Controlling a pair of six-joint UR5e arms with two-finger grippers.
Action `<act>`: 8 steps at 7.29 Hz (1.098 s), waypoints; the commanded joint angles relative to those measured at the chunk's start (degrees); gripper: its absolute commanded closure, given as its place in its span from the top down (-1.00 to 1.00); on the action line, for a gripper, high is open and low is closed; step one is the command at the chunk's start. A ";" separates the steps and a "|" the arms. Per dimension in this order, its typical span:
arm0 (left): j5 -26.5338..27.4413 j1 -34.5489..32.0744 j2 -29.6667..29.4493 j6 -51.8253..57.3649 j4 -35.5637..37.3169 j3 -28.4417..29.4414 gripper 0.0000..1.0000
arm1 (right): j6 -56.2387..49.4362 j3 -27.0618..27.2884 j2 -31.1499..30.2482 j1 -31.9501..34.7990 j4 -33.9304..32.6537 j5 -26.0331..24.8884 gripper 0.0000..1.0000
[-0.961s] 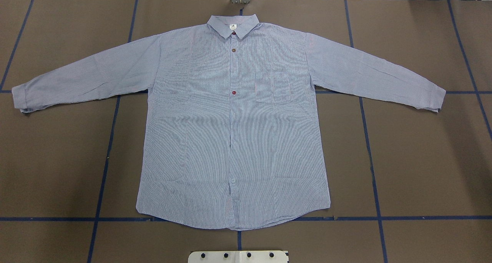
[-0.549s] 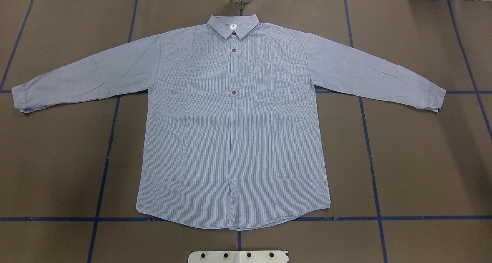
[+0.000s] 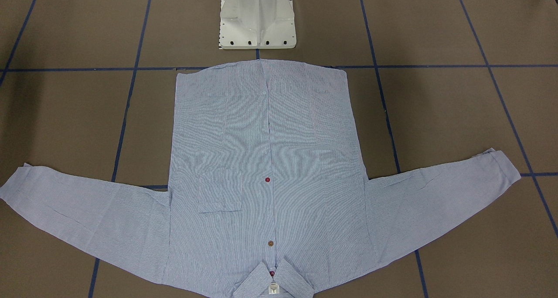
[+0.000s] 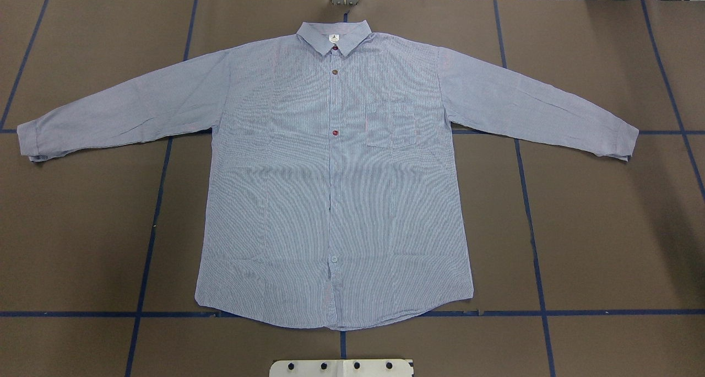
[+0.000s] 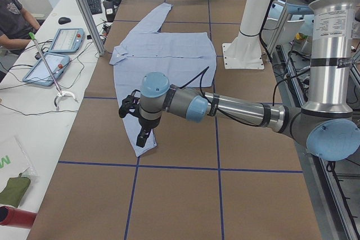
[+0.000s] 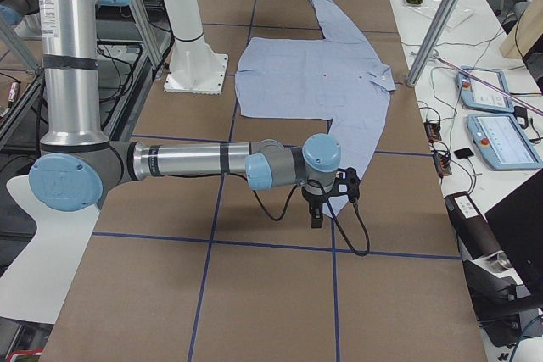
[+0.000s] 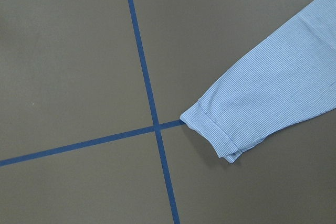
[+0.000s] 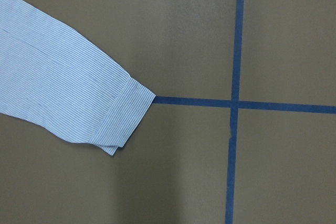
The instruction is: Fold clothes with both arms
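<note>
Shirt (image 4: 336,189) was laid flat on the table (image 4: 606,228), front up, sleeves spread, hem toward the pedestal (image 3: 257,23), presumably so both cuffs could be reached at once. Left gripper (image 5: 136,123) was held above the left cuff (image 7: 212,132) and right gripper (image 6: 333,197) above the right cuff (image 8: 123,116), neither touching cloth. Whether the fingers were apart or together couldn't be told, as the grippers were caught in side views only.

The collar (image 3: 257,285) of the shirt (image 3: 266,150) was cut off by the bottom edge in the front-facing view. The words on the label (image 4: 333,38) were too small to be read. The left gripper (image 5: 143,137) and the right gripper (image 6: 316,214) were seen only from the side, so spread or closed could not be made out.
</note>
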 commanded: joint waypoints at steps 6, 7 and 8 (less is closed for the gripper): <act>0.63 0.48 -0.35 -0.67 -1.73 0.43 1.00 | 14.24 -12.82 6.22 -12.40 16.57 -3.17 0.99; 0.55 0.48 -0.35 -0.76 -1.73 0.43 1.00 | 14.35 -13.19 6.23 -13.02 16.57 -3.26 0.99; 0.46 0.48 -0.44 -0.85 -1.73 0.43 1.00 | 14.35 -14.32 6.32 -13.98 16.57 -3.52 0.99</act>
